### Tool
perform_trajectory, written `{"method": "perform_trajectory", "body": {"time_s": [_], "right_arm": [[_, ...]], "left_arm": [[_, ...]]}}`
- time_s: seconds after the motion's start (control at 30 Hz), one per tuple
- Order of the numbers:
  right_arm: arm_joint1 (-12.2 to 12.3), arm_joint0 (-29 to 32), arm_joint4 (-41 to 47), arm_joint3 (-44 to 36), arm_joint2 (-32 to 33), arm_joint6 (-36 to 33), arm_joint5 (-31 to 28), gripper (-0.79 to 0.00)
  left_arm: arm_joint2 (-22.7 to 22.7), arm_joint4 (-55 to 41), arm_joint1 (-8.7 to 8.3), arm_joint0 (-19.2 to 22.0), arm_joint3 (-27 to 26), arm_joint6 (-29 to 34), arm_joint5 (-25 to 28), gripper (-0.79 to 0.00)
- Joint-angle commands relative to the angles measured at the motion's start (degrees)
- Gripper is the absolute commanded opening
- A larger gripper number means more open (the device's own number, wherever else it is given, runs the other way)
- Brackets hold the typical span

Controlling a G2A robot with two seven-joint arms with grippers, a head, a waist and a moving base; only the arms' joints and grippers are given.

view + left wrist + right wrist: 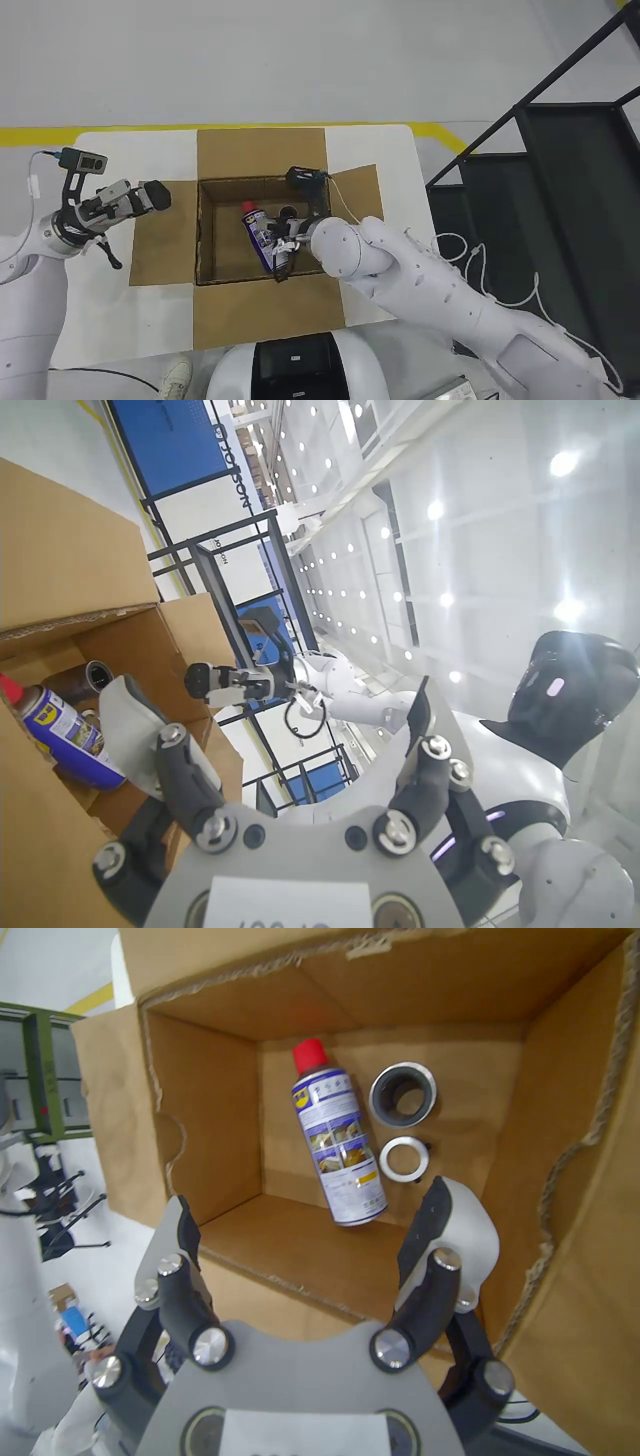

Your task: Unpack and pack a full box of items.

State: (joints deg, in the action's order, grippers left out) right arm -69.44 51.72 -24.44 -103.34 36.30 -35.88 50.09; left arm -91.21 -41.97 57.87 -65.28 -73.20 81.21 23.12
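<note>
The box [205,232] stands open on the white surface [120,300], flaps spread flat. On its floor lies a blue-and-white can [337,1138] with a red cap. Just beside it are a dark sleeve [402,1095] with a metal rim and a flat metal ring [404,1159]. The right tool [310,1200] hangs over the box, released and empty. The left tool [152,196], also released, is at a side flap's outer edge. From above, the right arm covers part of the floor, and the ring cannot be made out.
</note>
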Motion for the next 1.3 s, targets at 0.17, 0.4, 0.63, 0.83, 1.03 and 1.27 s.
{"method": "perform_trajectory", "body": {"time_s": [0.17,0.4,0.63,0.83,1.03,1.27], "right_arm": [[-2.02,-2.36,-0.56,2.96,-3.38,1.17,3.48,0.0],[-2.02,-2.36,-0.56,2.96,-3.38,1.17,3.48,0.0],[-2.02,-2.36,-0.56,2.96,-3.38,1.17,3.48,0.0],[-2.02,-2.36,-0.56,2.96,-3.38,1.17,3.48,0.0],[-2.02,-2.36,-0.56,2.96,-3.38,1.17,3.48,0.0],[-2.02,-2.36,-0.56,2.96,-3.38,1.17,3.48,0.0]], "left_arm": [[0.01,0.28,0.01,0.02,0.0,-0.1,0.05,0.0],[0.01,0.28,0.01,0.02,0.0,-0.1,0.05,0.0],[0.01,0.28,0.01,0.02,0.0,-0.1,0.05,0.0],[0.01,0.28,0.01,0.02,0.0,-0.1,0.05,0.0],[0.01,0.28,0.01,0.02,0.0,-0.1,0.05,0.0],[0.01,0.28,0.01,0.02,0.0,-0.1,0.05,0.0]]}}
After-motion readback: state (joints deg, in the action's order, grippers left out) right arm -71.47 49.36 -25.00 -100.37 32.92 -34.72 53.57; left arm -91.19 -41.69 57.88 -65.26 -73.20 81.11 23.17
